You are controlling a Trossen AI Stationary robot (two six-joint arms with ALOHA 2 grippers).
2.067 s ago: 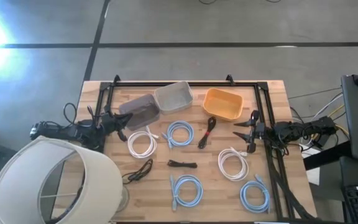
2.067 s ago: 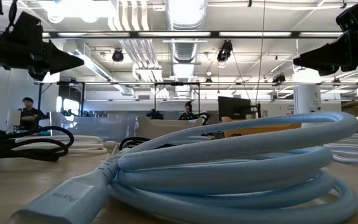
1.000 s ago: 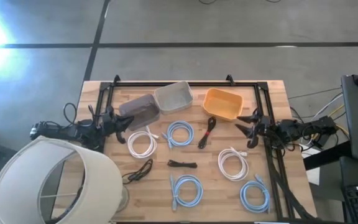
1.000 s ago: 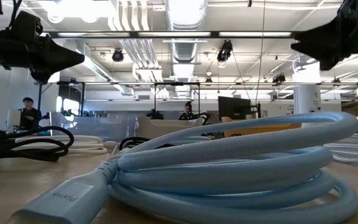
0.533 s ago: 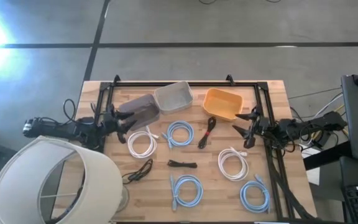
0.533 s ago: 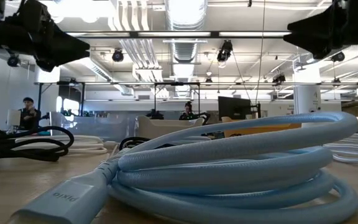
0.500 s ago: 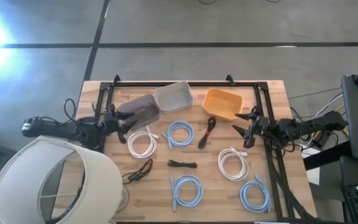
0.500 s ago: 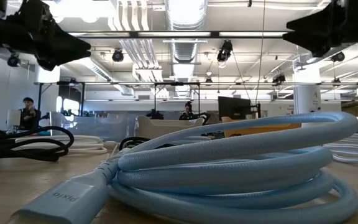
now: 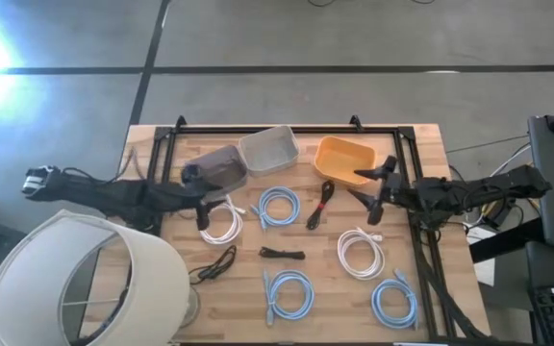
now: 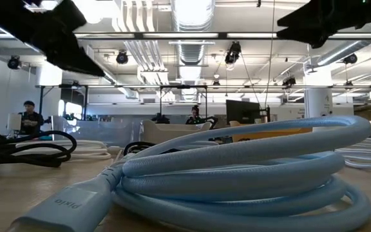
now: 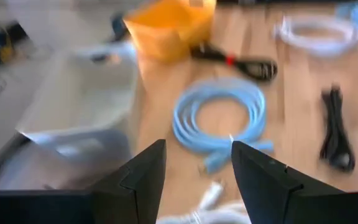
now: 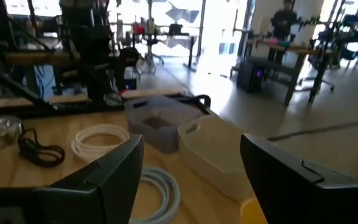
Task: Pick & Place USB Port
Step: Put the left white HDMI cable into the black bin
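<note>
Black USB cable (image 9: 321, 204) lying on wooden counter (image 9: 421, 144) just below orange bin (image 9: 342, 159). Right pincer (image 9: 365, 195) beside that bin, spread wide, empty. Left pincer (image 9: 203, 204) well left, open, empty. Blurred workshop beyond.

From above I see my left gripper (image 9: 203, 210) open over the white cable (image 9: 218, 221), beside the dark grey bin (image 9: 217, 169). My right gripper (image 9: 365, 193) is open just beside the orange bin (image 9: 343, 159). A black cable (image 9: 321, 203) lies between them, next to a blue coil (image 9: 278, 207).
</note>
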